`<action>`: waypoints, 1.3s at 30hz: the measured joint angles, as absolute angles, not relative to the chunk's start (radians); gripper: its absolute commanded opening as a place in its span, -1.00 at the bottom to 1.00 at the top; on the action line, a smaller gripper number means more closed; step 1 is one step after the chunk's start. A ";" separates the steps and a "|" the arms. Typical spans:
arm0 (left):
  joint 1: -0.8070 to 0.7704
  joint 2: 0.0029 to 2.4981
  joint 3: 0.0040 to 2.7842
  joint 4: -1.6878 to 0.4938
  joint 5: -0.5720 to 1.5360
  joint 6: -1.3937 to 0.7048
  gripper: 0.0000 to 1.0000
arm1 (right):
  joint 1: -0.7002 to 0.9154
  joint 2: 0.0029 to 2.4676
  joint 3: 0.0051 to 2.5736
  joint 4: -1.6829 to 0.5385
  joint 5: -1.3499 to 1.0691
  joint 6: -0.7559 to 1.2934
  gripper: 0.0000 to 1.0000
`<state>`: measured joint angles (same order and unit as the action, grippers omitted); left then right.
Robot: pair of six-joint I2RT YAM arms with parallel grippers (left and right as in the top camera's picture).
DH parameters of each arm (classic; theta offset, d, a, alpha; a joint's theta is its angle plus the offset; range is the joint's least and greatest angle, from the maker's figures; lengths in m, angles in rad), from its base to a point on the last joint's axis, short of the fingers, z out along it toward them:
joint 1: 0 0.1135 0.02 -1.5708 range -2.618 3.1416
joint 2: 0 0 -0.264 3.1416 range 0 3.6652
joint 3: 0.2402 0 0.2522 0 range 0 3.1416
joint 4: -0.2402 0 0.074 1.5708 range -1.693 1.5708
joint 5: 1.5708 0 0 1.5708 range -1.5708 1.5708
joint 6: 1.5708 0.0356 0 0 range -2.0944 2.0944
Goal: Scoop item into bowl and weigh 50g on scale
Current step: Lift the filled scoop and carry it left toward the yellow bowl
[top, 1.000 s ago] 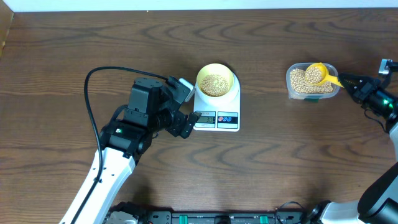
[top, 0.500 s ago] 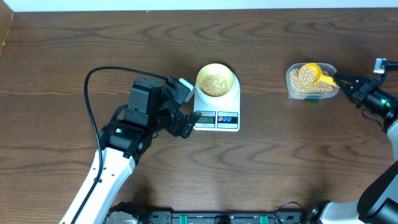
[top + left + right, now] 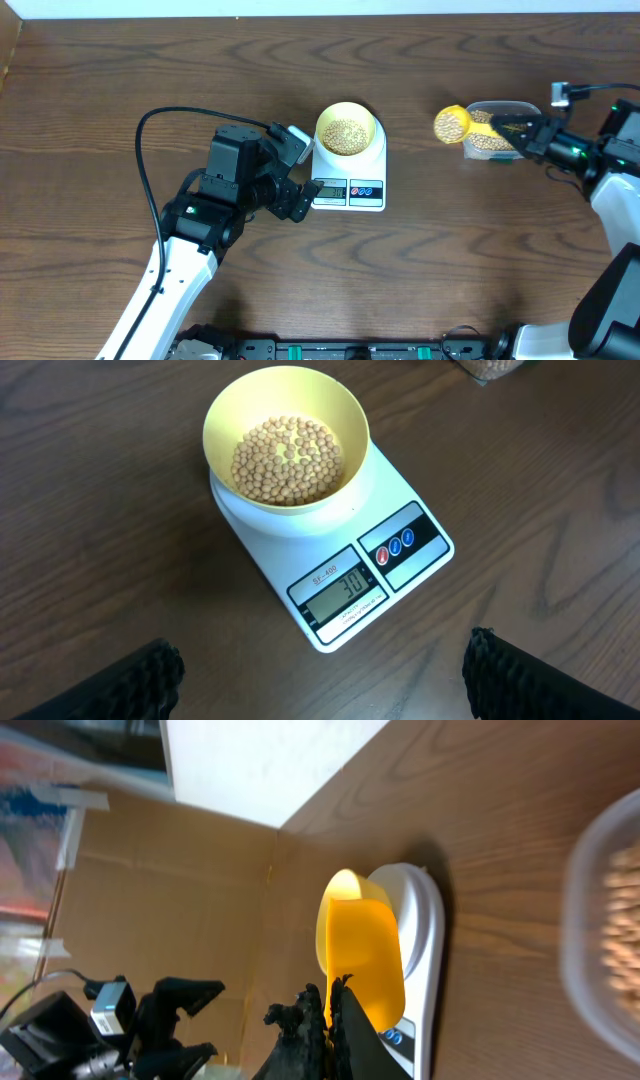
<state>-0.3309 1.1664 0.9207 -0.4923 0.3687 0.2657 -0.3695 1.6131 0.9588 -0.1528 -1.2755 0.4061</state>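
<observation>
Tabletop point(image 3: 450, 250) carries tub point(image 3: 490, 143) beside scoop point(image 3: 452, 123), bowl point(image 3: 320, 128) atop scale point(image 3: 360, 190).

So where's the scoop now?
Overhead, the scoop is right of centre, held by the right gripper, just left of the tub and well right of the bowl.

The scale point(image 3: 365, 190) sits at the centre of the worktop point(image 3: 450, 260), display toward the front edge. The bowl point(image 3: 322, 122) stands on its platform, beans point(image 3: 346, 134) inside. The tub point(image 3: 505, 104) lies toward the right edge. The scoop point(image 3: 452, 123), gripped by the right tool point(image 3: 518, 133), is just left of the tub. The left tool point(image 3: 298, 176) is just left of the scale.
</observation>
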 measured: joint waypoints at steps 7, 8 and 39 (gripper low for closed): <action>-0.331 1.166 0.920 -0.492 0.369 0.266 0.83 | -0.268 1.613 0.959 -0.152 -1.223 0.439 -0.98; -0.331 1.166 0.920 -0.492 0.369 0.266 0.83 | -0.253 1.613 0.959 -0.151 -1.211 0.446 -0.98; -0.331 1.166 0.921 -0.492 0.369 0.266 0.83 | -0.146 1.613 0.959 0.009 -1.148 0.604 -0.98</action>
<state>-0.3309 1.1664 0.9207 -0.4923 0.3687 0.2657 -0.1463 1.6131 0.9588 0.0093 -1.1477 0.6041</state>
